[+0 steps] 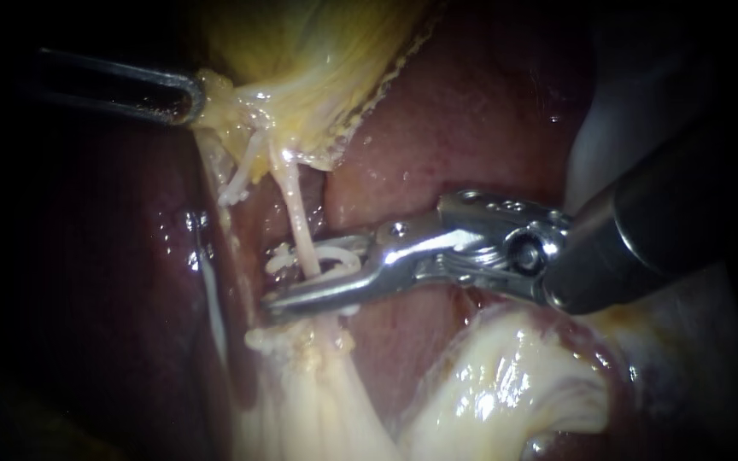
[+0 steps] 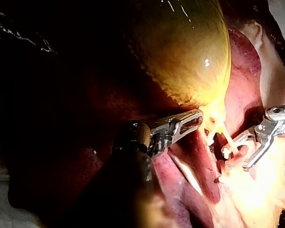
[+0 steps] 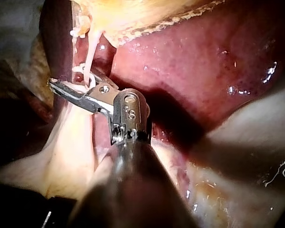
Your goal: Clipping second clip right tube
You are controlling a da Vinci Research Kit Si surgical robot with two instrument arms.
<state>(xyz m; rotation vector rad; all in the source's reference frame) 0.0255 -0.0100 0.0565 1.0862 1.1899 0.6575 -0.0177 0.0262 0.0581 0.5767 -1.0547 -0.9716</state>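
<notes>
The pale right tube [image 1: 296, 209] runs down from the yellow gallbladder [image 1: 318, 51] to whitish tissue below. My right instrument [image 1: 301, 277] comes in from the right, and its jaws stand open astride this tube, one on each side. A white clip [image 1: 339, 256] lies across the tube in the gap between them. The right wrist view shows the same jaws [image 3: 71, 88] around the tube [image 3: 91, 52]. My left instrument [image 1: 191, 98], at the upper left, is shut on the gallbladder's lower edge and holds it up. Its jaws [image 2: 197, 118] meet the gallbladder [image 2: 190, 47] in the left wrist view.
Dark red liver [image 1: 471, 111] lies behind and on both sides of the tube. A second thin pale strand [image 1: 241, 171] hangs left of the tube. Glistening white fatty tissue [image 1: 506, 384] bulges under the right instrument's wrist.
</notes>
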